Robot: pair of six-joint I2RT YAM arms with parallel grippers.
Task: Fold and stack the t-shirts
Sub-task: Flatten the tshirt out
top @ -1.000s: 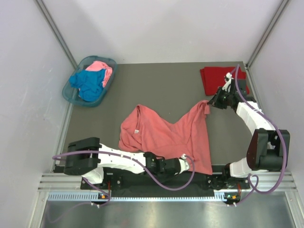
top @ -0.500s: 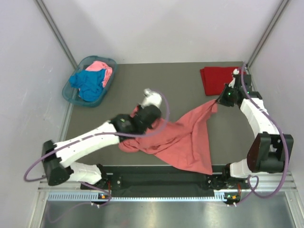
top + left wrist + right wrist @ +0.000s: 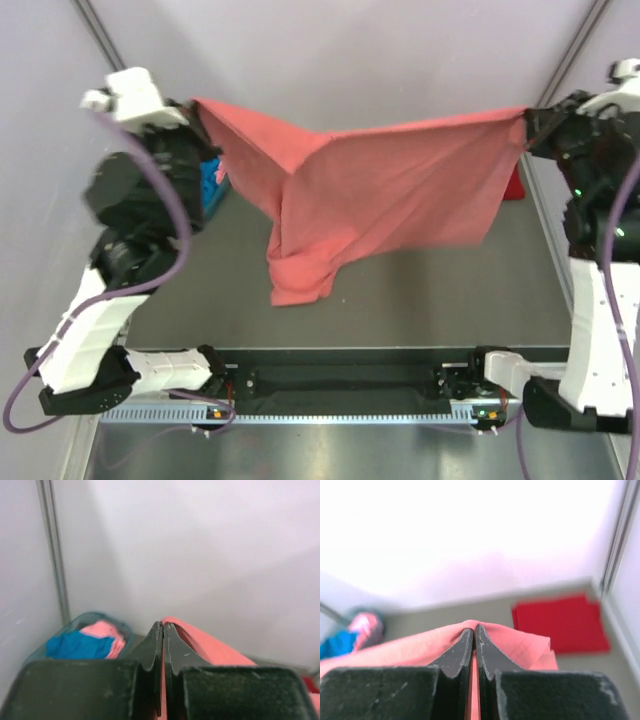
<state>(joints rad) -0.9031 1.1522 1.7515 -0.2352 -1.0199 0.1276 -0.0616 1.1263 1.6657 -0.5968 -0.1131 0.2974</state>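
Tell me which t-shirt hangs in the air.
The salmon-coral t-shirt, pinched by the left gripper and right gripper; the dark red t-shirt lies folded, the blue t-shirt bunched.

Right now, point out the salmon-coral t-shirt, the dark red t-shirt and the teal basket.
salmon-coral t-shirt [image 3: 400, 190], top external view, middle of the hanging cloth.
dark red t-shirt [image 3: 560, 622], right wrist view, centre of the flat folded shirt.
teal basket [image 3: 92, 614], left wrist view, its far rim.

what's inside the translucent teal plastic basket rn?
In the translucent teal plastic basket: a crumpled bright blue t-shirt and a light pink t-shirt beside it, seen from the left wrist. Anything beneath them is covered.
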